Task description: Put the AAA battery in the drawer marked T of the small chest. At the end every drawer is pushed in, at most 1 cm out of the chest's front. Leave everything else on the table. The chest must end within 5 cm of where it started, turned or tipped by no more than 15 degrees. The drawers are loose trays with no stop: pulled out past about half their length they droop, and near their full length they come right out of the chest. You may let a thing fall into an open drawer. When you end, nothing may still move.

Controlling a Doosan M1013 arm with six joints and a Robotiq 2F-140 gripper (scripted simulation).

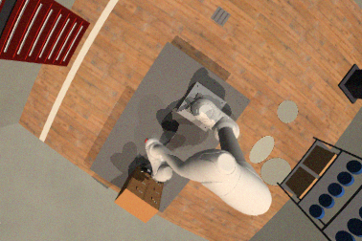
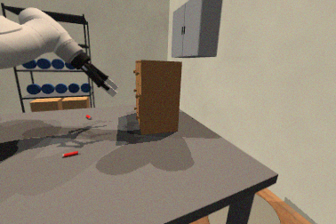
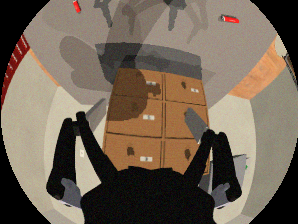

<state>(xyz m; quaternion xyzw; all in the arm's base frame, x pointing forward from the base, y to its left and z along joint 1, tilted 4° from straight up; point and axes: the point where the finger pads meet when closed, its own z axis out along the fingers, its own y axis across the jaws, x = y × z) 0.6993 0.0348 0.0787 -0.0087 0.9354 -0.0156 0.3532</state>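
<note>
You have the small wooden chest of drawers (image 2: 159, 97) standing upright on the grey table top (image 2: 187, 172), toward its far right part, with its drawer fronts facing left toward the arm. In the wrist view the chest (image 3: 160, 121) shows two columns of closed-looking drawer fronts with small pale labels, too blurred to read, so you cannot tell which one carries the T.

Your black two-finger gripper (image 2: 103, 81) hangs in the air just left of the chest front, angled down to the right, not touching it. Its fingers are spread wide apart with nothing between them.

Two small red cylinders lie on the table, and from here you cannot tell which is the AAA battery. The nearer red cylinder (image 2: 70, 154) lies well left of the chest and toward you, its long axis running roughly left to right, the right end tipped slightly toward the far side. The farther red cylinder (image 2: 88, 116) sits beyond it, below the gripper, looking short and slanted, its direction hard to judge.

Behind the table stands a black metal shelf rack (image 2: 86, 38) with blue discs.
</note>
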